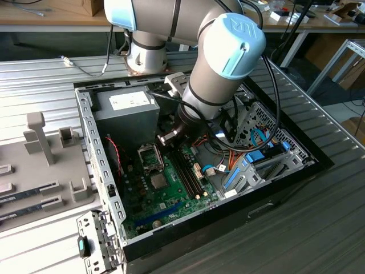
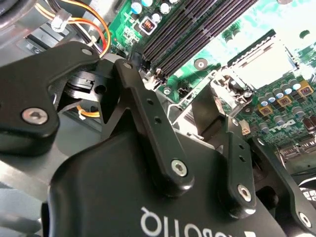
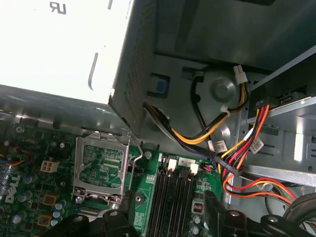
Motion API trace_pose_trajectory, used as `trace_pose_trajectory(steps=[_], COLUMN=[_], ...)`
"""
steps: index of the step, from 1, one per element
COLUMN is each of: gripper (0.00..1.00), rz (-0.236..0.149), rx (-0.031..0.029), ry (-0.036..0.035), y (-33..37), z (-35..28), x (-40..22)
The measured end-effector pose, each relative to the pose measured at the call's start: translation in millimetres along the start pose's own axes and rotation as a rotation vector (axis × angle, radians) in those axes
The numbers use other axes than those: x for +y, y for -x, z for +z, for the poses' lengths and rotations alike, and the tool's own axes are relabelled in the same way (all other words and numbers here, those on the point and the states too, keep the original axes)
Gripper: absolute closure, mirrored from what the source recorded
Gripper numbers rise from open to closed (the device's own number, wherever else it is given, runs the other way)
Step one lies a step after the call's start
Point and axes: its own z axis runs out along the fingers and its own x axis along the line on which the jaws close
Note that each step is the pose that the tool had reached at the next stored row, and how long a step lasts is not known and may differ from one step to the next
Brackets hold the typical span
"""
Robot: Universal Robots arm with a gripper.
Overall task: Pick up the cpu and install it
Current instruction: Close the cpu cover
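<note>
Gripper (image 1: pixel 166 137) hangs inside the case (image 1: pixel 91 123), above the board (image 1: pixel 171 200). It is part open and holds nothing.

A grey square, apparently the cpu (image 1: pixel 158 181), lies at 6 o'clock of the open socket frame (image 1: pixel 149 157) in the exterior view, at 6 o'clock of the gripper.

Hazards, as a judgement:
- An off-centre descent may strike the frame.
- A tilted cpu may bend contacts.
- Cables (image 1: pixel 228 137) beside the wrist may snag.
</note>
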Motion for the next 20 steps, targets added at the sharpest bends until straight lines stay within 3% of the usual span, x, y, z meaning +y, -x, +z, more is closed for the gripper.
trace_pose_trajectory(steps=[4, 11, 15, 18, 20], gripper=[0.34, 0.34, 0.34, 0.34, 0.34], rz=[0.027, 0.032, 0.033, 0.036, 0.042], rx=[-0.0043, -0.0055, -0.0061, -0.0071, -0.0082], ry=[-0.0011, -0.0003, 0.0004, 0.0015, 0.0013], y=[-4.6, -33.7, -44.4, -57.5, -60.6], z=[2.4, 4.9, 5.6, 6.5, 7.0], x=[0.9, 14.0, 19.1, 24.9, 26.4])
